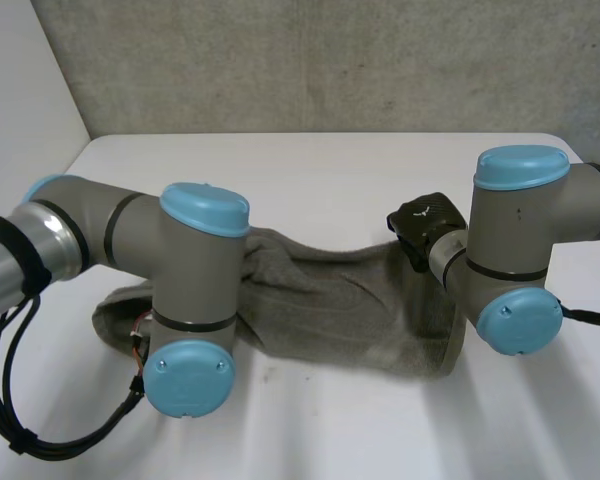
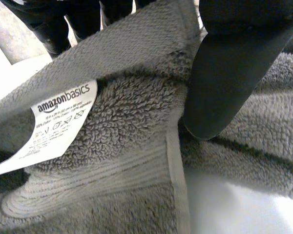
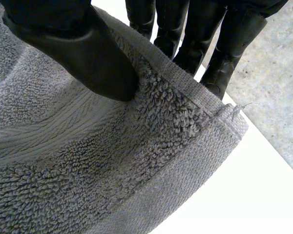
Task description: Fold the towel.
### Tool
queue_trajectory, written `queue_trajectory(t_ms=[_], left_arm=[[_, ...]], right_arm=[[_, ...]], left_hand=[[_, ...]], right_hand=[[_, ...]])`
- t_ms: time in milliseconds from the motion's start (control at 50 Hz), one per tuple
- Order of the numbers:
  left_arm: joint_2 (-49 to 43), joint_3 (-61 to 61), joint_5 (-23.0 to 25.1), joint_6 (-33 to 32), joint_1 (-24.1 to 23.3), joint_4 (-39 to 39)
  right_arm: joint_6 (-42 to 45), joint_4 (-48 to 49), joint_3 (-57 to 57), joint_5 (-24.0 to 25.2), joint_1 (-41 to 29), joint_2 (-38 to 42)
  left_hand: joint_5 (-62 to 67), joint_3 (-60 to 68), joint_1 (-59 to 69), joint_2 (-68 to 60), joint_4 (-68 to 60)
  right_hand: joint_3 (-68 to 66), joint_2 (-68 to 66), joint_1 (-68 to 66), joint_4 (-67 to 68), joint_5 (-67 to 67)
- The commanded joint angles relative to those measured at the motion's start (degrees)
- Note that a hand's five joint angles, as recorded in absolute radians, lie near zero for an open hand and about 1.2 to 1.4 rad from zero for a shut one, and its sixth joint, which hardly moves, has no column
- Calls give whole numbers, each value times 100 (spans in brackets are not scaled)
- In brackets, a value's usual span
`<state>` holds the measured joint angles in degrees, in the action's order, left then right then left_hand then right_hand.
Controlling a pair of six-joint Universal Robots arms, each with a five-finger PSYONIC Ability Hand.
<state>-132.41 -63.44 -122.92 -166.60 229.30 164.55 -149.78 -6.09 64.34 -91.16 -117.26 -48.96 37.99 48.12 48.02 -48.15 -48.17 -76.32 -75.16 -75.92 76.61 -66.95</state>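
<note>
a white tabletop (image 1: 310, 170) under a grey concrete wall (image 1: 330, 60). the grey towel (image 1: 340, 310) stretches across the lower centre of the frame between the two arms. the left hand (image 2: 224, 83) pinches its edge beside the white care label (image 2: 53, 126), thumb in front, fingers (image 2: 58, 24) behind. the right hand (image 3: 73, 48) grasps the edge near a corner, thumb over the pile.

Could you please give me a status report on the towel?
Left hand shut on towel edge, beside its label. Right hand shut on a towel corner. Towel rumpled across the table. Nothing seen in the way.
</note>
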Motion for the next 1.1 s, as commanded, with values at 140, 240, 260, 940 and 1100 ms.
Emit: queue_trajectory(t_ms=[140, 240, 260, 940, 1100], left_arm=[[110, 25, 32, -118, 89, -46], [216, 42, 40, -241, 186, -46], [259, 51, 40, -293, 238, -46], [1851, -1250, 2897, -593, 2550, -1048], [1288, -801, 2994, -681, 2585, -1021]], right_arm=[[54, 20, 18, 1, 2, 0], [63, 11, 0, 10, 2, 0], [63, 11, 0, 10, 2, 0], [2530, -3117, 377, 1293, 828, -1494], [2682, -2802, 282, 1276, 784, -1301]], left_hand=[[1672, 1660, 1670, -1656, -1655], [3201, 3188, 3198, -3185, -3183], [3201, 3188, 3198, -3185, -3183], [3201, 3188, 3198, -3185, -3183], [3201, 3188, 3198, -3185, -3183]], right_hand=[[-368, -484, -408, 339, -305], [-368, -484, -408, 339, -305], [-368, -484, -408, 339, -305], [-368, -484, -408, 339, -305], [-368, -484, -408, 339, -305]])
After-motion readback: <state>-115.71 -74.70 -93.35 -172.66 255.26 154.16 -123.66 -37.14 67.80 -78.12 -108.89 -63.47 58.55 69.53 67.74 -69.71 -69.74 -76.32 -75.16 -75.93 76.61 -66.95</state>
